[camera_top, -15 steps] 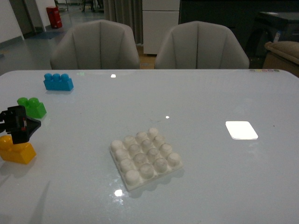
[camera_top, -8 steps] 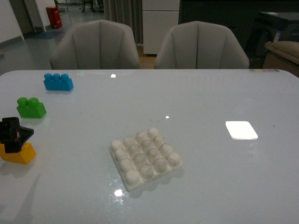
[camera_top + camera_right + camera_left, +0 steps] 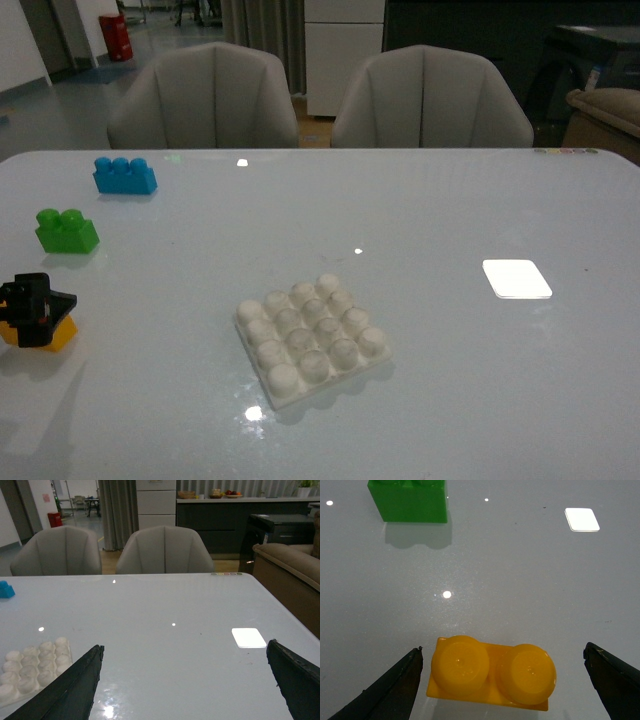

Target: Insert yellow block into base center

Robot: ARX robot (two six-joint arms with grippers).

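1. I cannot read any writing. The only marking is a strip of small coloured marks (image 3: 565, 151) on the desk (image 3: 420, 200) edge, beyond the base (image 3: 310, 338) and to its right. It is too small to make out.
2. The yellow block (image 3: 492, 672) sits on the desk well to the left of the base, with its two round studs facing up.
3. In the left wrist view the block's long axis runs from one finger towards the other, slightly skewed. In the front view the hand hides most of the block, so I cannot tell its heading there.
4. My left hand (image 3: 503, 652) is down over the block with its fingers spread wide, one off each end. One finger is just beside the block and the other is well clear. I see no contact with either.
5. My right hand (image 3: 182, 650) is spread apart with nothing between its fingers. It looks across the desk with the base off to one side.
6. The base lies flat and turned, so one corner points towards me. All sixteen of its studs are showing.
7. A green brick (image 3: 67, 230) lies left of the base and farther back, just beyond the yellow block.
8. A blue brick (image 3: 125, 176) lies farther back again, also left of the base.
9. A bright white patch (image 3: 516, 278) lies to the right of the base, well apart from it.
10. Two grey chairs (image 3: 205, 95) stand behind the desk, beyond the base.
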